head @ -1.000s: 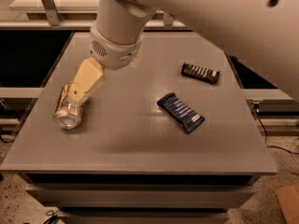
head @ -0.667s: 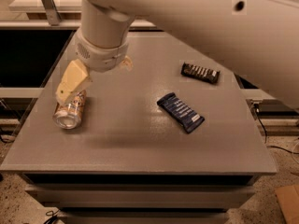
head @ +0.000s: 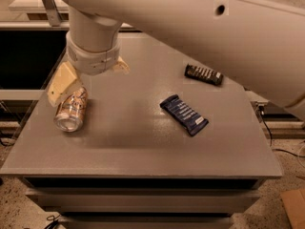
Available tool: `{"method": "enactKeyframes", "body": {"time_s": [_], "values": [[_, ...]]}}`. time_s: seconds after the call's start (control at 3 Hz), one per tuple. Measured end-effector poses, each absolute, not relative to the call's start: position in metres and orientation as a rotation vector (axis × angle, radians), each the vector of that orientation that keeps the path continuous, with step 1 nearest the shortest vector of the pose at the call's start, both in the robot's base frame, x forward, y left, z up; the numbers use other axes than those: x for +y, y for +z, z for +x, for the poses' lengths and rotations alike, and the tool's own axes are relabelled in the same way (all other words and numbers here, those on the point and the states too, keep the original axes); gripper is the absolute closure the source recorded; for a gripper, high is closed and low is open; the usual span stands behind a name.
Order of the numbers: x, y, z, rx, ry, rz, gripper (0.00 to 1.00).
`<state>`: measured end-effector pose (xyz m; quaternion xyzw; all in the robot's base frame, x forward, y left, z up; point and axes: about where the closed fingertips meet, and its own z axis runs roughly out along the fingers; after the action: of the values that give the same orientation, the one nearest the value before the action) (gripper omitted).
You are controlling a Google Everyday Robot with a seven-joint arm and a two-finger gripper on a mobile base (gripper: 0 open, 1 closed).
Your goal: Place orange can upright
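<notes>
The big white arm point(head: 214, 27) sweeps in from the upper right and bends down into a thick wrist point(head: 91, 51) near the table's point(head: 143, 147) far left corner — the cream claw point(head: 63, 84) hangs below it, angled toward the left edge.

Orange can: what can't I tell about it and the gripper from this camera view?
- Orange can, lying on its side near the left edge of the table: far end hidden under the gripper just above it; contact unclear.
- Gripper's inner side: blocked by the robot's own wrist.
- Arm: cut off at top and right edges.
</notes>
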<state>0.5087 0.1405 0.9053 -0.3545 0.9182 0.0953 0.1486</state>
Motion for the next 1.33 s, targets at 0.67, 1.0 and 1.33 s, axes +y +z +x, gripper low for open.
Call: {"method": "enactKeyframes", "body": {"time_s": [0.67,1.0,1.33], "values": [[0.155,0.903,0.506,2.686,0.215,-0.873,0.0],[0.168,0.902,0.51,2.725,0.19,-0.769,0.0],[0.184,0.895,0.519,2.772,0.193,-0.663,0.0]]}}
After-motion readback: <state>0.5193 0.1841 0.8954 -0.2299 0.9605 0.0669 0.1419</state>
